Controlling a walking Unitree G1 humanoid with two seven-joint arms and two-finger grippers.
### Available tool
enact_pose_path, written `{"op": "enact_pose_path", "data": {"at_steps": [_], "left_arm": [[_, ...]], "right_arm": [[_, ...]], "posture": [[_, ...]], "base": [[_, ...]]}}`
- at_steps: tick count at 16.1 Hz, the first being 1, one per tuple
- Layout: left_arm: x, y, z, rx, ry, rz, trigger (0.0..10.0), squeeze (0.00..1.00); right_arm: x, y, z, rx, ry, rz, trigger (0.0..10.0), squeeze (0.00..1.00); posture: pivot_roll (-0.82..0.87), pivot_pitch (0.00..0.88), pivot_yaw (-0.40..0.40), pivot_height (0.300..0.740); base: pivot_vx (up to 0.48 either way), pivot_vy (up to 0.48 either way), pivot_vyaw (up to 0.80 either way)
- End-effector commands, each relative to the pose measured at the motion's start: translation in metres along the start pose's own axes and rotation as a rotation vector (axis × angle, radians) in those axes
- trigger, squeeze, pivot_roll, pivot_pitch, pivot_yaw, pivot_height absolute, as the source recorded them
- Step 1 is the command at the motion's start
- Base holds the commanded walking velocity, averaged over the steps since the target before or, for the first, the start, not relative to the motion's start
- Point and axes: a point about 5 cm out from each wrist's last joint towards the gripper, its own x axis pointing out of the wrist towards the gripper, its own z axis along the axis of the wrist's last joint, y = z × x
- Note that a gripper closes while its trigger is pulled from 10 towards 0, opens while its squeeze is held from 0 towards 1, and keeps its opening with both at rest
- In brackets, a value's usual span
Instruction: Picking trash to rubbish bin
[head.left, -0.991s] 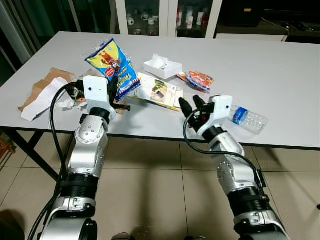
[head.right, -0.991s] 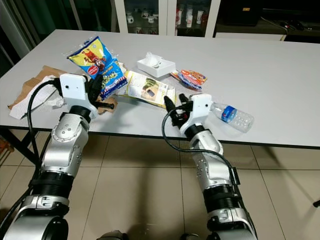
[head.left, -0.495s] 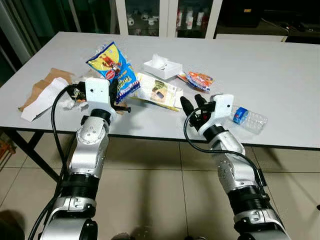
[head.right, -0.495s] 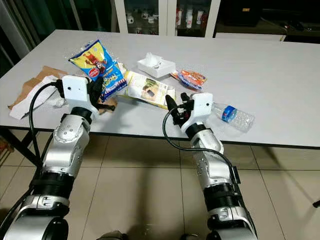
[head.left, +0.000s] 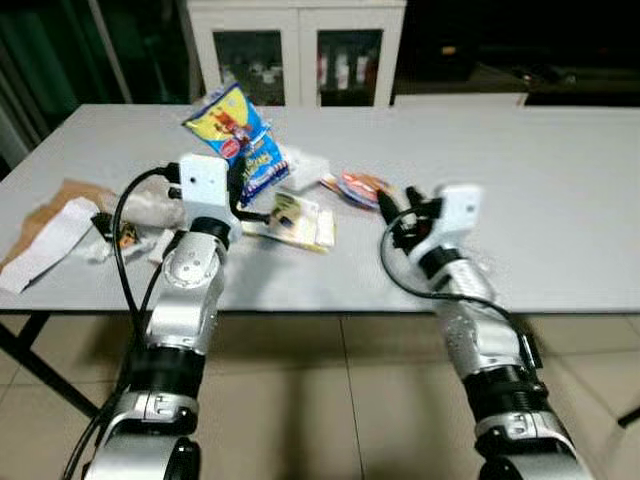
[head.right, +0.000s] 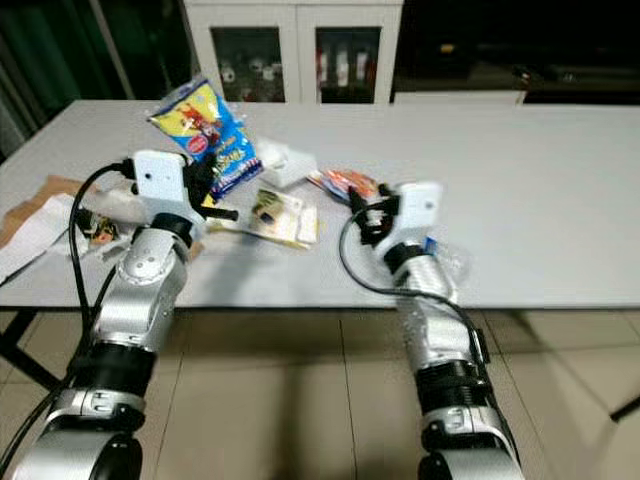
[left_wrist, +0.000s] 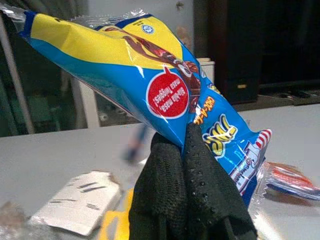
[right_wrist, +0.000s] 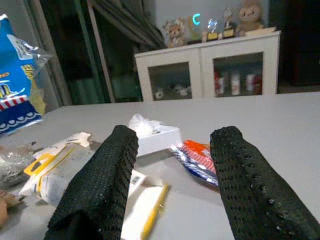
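1. Above the near-left part of the grey table, the left gripper holds a blue and yellow snack bag up in the air, its two black fingers pinched tight on the bag's lower edge.
2. The bag stands nearly upright, clear of the tabletop, with a red round label showing on its front.
3. Over the table's near edge, further right, the right gripper hangs with its fingers spread wide apart and nothing between them.
4. Ahead of those spread fingers lie a small white tray with crumpled tissue in it and, just beside it, a red and blue wrapper.
5. A flat yellow and white packet lies on the table between the two arms.
6. At the table's left end rest some brown paper and a white sheet, with small scraps close by.
7. A white cabinet with glass doors stands behind the table.
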Motion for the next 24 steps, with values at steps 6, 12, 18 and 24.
{"op": "enact_pose_path", "data": {"at_steps": [6,12,18,24], "left_arm": [[0.003,0.0,0.005,-0.001,-0.01,0.007,10.0,0.0],[0.005,0.0,0.009,-0.004,-0.024,0.011,10.0,0.0],[0.005,0.001,0.013,-0.024,-0.05,0.012,10.0,0.0],[0.005,0.003,0.012,-0.018,-0.044,0.014,10.0,0.0]], "right_arm": [[0.003,0.007,-0.001,-0.026,0.0,0.022,10.0,0.0],[0.003,0.009,-0.001,-0.06,0.003,0.042,10.0,0.0],[0.003,0.005,-0.002,-0.041,0.021,0.013,10.0,0.0],[0.0,0.001,-0.009,-0.087,0.096,0.058,10.0,0.96]], "posture": [[0.04,0.0,0.005,0.74],[0.04,0.0,0.002,0.74],[0.04,0.014,-0.002,0.74],[0.04,0.025,-0.002,0.74]], "base": [[0.464,0.0,0.0],[0.463,0.0,0.17],[0.077,0.0,0.13],[0.0,0.0,0.0]]}}
